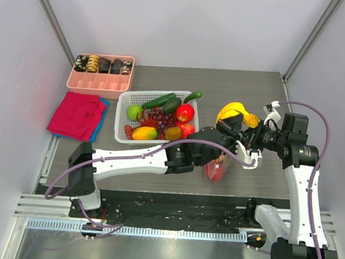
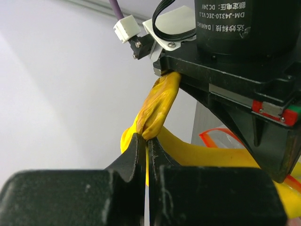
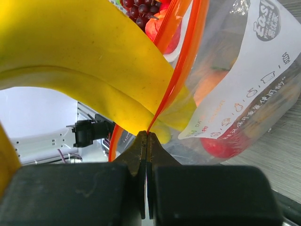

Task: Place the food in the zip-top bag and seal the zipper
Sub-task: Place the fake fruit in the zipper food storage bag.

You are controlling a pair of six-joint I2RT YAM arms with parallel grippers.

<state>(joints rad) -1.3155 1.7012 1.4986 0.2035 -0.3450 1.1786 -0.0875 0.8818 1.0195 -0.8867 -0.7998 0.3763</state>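
My left gripper [image 2: 147, 137] is shut on the brownish stem of the yellow bananas [image 2: 207, 153]. It holds them in the air over the bag's mouth, close to the right arm's wrist. In the top view the bananas [image 1: 232, 112] sit right of the basket, at the left gripper [image 1: 243, 124]. My right gripper [image 3: 147, 134] is shut on the orange-red zipper [image 3: 181, 61] of the clear zip-top bag [image 3: 263, 80] and holds the mouth up. A red round fruit [image 3: 221, 147] and a peach [image 3: 209, 87] lie inside. The bag [image 1: 216, 169] hangs low beside the right gripper [image 1: 232, 141].
A white lattice basket [image 1: 126, 96] left of the bag holds more toy fruit and vegetables. A pink divided tray [image 1: 98, 84] with rolls stands at the back left. A red cloth [image 1: 77, 116] lies at the left. The two arms cross close together above the bag.
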